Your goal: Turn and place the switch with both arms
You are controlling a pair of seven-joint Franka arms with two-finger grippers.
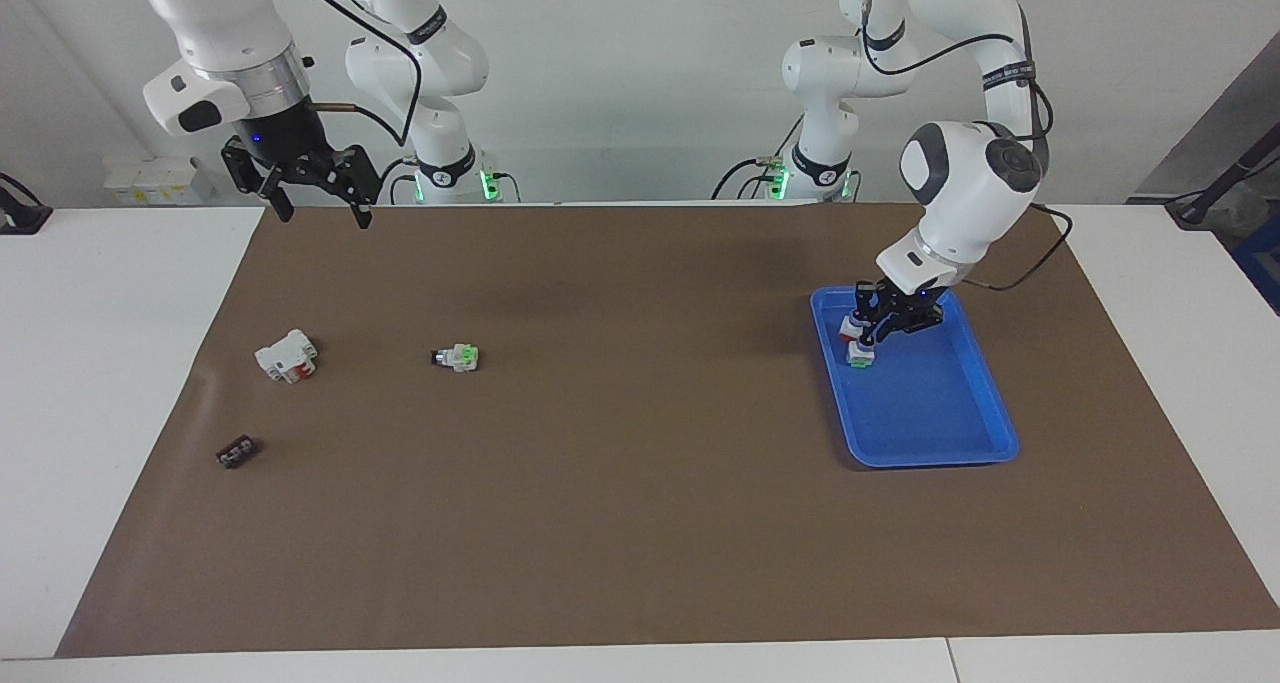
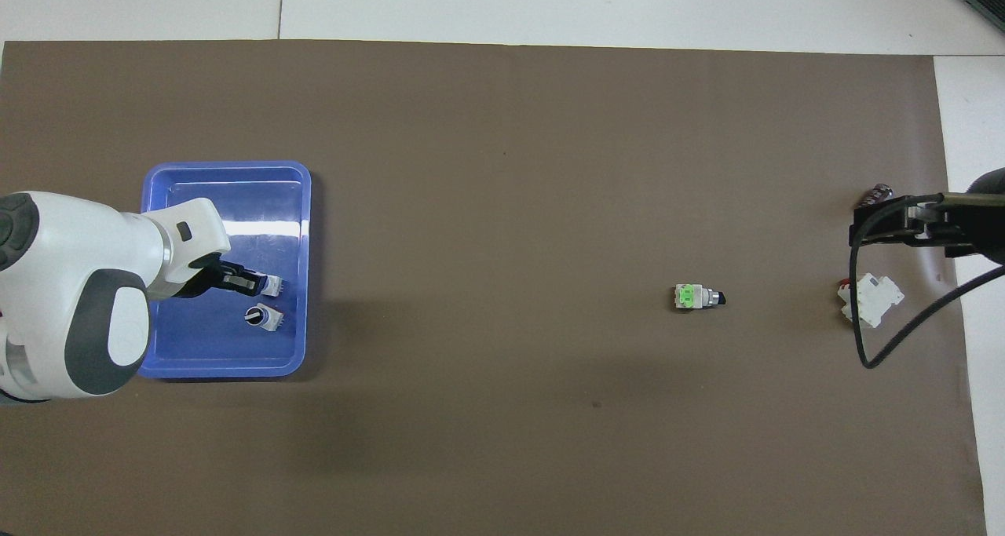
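Observation:
The switch [image 1: 860, 355] is a small white block in the blue tray [image 1: 940, 433] at the left arm's end of the table. My left gripper [image 1: 868, 343] reaches down into the tray and is opening to let go of the switch; in the overhead view the switch [image 2: 272, 286] sits at the tips of the left gripper [image 2: 261, 284]. My right gripper [image 1: 323, 217] is open and empty. It waits raised over the mat, at the right arm's end. It also shows in the overhead view [image 2: 887, 220].
A red-based switch with a black knob [image 2: 261, 316] stands in the tray [image 2: 228, 183], nearer the robots than the one being let go. On the brown mat lie a white-and-green switch [image 1: 458, 358], a white block with red parts [image 1: 287, 355] and a small dark part [image 1: 237, 451].

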